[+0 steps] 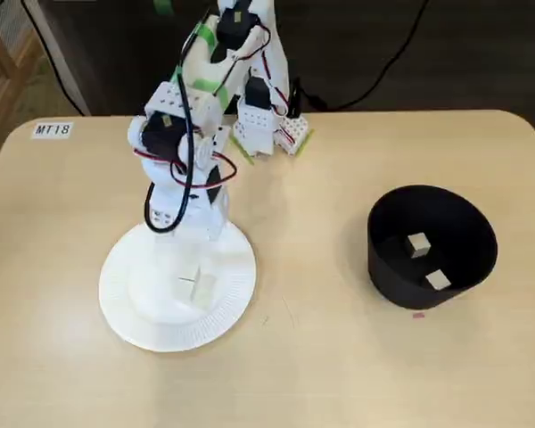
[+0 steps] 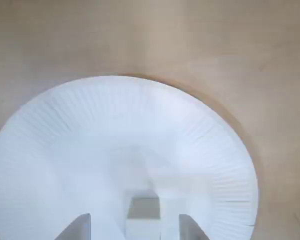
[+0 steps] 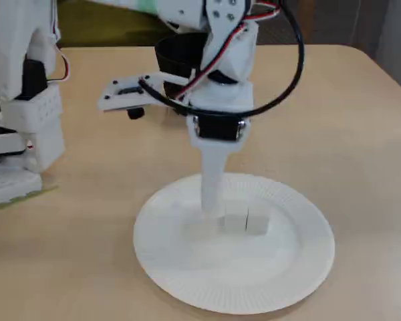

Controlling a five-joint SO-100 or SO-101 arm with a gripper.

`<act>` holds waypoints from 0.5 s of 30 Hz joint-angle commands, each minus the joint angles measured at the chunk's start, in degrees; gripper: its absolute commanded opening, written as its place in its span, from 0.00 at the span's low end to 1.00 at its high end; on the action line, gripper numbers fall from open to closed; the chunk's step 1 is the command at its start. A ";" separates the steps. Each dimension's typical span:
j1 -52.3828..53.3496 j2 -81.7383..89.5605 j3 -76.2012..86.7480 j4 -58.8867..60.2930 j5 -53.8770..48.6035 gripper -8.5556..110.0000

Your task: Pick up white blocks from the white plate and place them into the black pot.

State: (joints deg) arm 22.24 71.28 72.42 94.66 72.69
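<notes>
The white plate lies on the wooden table under my arm. Two white blocks sit side by side near its middle, and in a fixed view they read as one pale lump. My gripper points straight down, its tip at the plate just left of the blocks. In the wrist view the gripper is open, with a white block between its fingers. The black pot stands apart and holds two white blocks.
The arm's white base stands at the table's back edge, with red and black cables looping off the wrist. A label reading MT18 is stuck near a table corner.
</notes>
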 commanded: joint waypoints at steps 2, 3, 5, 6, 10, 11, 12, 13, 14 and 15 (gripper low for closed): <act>-0.79 -2.64 -5.71 0.26 0.79 0.29; -0.79 -3.08 -6.15 0.26 0.79 0.28; -0.97 -3.78 -6.68 0.26 1.41 0.28; -0.97 -4.22 -6.94 0.09 1.49 0.28; -1.23 -6.77 -9.49 0.09 1.85 0.28; -1.23 -7.21 -9.93 0.09 1.93 0.28; -1.32 -7.65 -10.37 0.09 2.11 0.28; -1.32 -8.09 -10.81 0.00 2.11 0.28; -1.32 -8.61 -11.16 0.00 2.20 0.28; -1.32 -9.05 -11.43 0.00 2.29 0.28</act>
State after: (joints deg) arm 21.27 62.05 63.81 94.66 74.36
